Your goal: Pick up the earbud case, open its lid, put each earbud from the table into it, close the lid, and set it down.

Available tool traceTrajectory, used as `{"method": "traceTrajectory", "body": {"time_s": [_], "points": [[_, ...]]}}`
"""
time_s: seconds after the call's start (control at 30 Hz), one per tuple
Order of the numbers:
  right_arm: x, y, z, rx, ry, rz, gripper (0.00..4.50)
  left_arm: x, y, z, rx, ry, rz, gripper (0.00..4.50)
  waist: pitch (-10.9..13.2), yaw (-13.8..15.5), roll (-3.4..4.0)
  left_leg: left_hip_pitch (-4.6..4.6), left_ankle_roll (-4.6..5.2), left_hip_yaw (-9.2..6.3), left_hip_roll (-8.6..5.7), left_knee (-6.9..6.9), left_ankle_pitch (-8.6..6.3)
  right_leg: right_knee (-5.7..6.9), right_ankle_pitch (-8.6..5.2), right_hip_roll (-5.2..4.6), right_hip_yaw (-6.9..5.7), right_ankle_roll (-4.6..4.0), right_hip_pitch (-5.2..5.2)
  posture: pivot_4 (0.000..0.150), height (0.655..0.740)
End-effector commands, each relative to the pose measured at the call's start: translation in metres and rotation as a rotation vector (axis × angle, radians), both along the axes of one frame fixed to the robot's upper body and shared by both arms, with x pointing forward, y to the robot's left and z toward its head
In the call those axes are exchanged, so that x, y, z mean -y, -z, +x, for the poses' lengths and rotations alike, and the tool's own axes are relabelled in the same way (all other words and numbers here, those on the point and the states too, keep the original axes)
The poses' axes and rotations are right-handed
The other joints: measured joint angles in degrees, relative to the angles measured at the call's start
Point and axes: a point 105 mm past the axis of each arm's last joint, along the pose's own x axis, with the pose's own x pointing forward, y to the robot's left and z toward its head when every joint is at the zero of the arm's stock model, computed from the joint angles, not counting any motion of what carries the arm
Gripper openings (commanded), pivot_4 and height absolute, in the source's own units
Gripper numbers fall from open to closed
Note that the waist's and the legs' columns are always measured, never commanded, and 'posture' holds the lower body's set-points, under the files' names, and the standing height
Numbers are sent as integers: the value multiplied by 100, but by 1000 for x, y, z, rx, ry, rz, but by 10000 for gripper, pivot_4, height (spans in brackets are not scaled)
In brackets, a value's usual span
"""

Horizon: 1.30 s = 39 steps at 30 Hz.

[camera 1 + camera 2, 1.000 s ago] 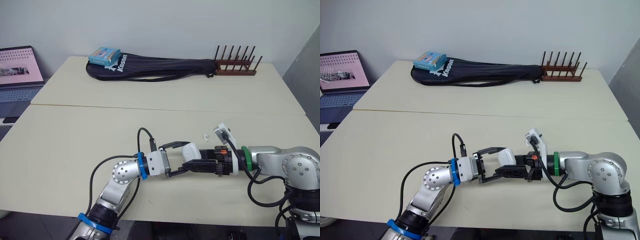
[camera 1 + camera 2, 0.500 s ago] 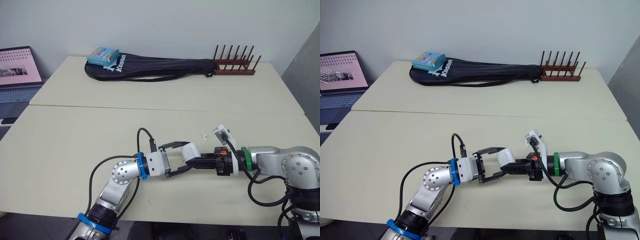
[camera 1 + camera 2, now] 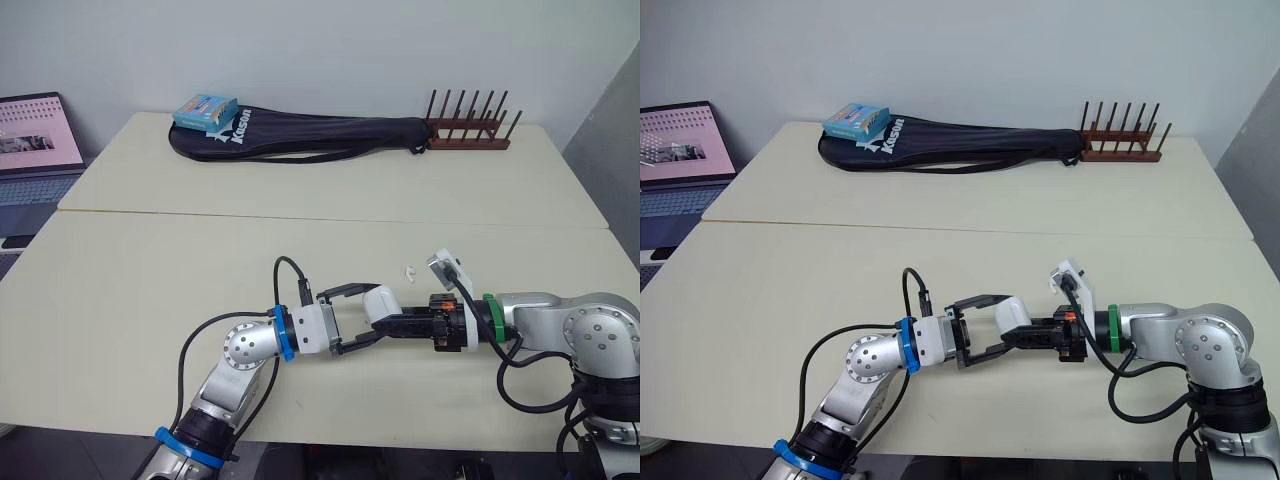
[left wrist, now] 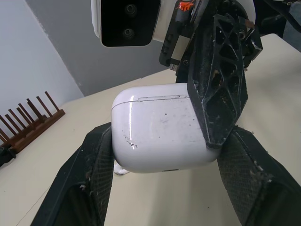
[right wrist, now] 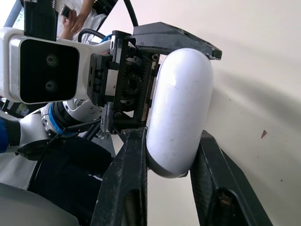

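Head views: earbud case (image 3: 381, 301) is held off the front table (image 3: 140, 300) between left gripper (image 3: 372, 312) and right gripper (image 3: 386, 323). One earbud (image 3: 410, 270) lies on the table just behind. Left wrist: left fingers (image 4: 99, 162) clamp the case body from both sides, lid seam closed. Right wrist: right fingers (image 5: 128, 188) pinch one rounded end. I judge it light, hard and glossy, so slippery. I'd hold below the seam and keep the lid free.

The black racket bag (image 3: 300, 135) bears the white brand word "Kason" (printed near its wider end); nothing else is legible.
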Motion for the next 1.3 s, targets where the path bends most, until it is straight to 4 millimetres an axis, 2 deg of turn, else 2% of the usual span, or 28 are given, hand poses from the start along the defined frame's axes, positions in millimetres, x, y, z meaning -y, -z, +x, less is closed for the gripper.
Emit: {"method": "traceTrajectory", "body": {"time_s": [0.03, 0.1, 0.9, 1.0, 1.1, 1.3], "points": [[-3, -9, -4, 44, -34, 24, 17540, 5, -10, -5, 36, 26, -34, 28134, 0, 0, 0, -1, 0, 0, 0, 0, 0, 0, 0, 0, 0, 0, -1, 1500, 7274], [-3, -7, -4, 40, -35, 16, 24497, 4, -10, -5, 37, 26, -33, 28134, 0, 0, 0, -3, 0, 0, 0, 0, 0, -1, 0, 0, 0, 0, -2, 1500, 7274], [0, -11, 4, -26, -19, 74, 24954, 6, -11, -7, 46, 43, -23, 28134, 0, -4, 0, -8, 0, -1, 0, 0, 0, -1, 0, 0, -3, 0, -6, 1500, 7274], [0, -11, 4, -27, -16, 73, 19284, 6, -11, -8, 46, 43, -23, 28134, 0, -4, 0, -9, 0, -1, 0, 0, 0, -1, 0, 0, -2, 0, -7, 1500, 7274], [-1, -11, 4, -29, -19, 70, 9063, 6, -11, -7, 45, 38, -24, 28133, 0, -4, 0, -9, 0, -2, 0, 0, 0, -1, 0, 0, -3, 0, -7, 1500, 7274], [-1, -12, 4, -16, -24, 63, 8193, 5, -11, -7, 19, 43, -37, 28125, 0, -4, 0, -10, 0, -2, 1, 1, 0, -1, 0, 0, -4, 0, -8, 1500, 7274]]}}
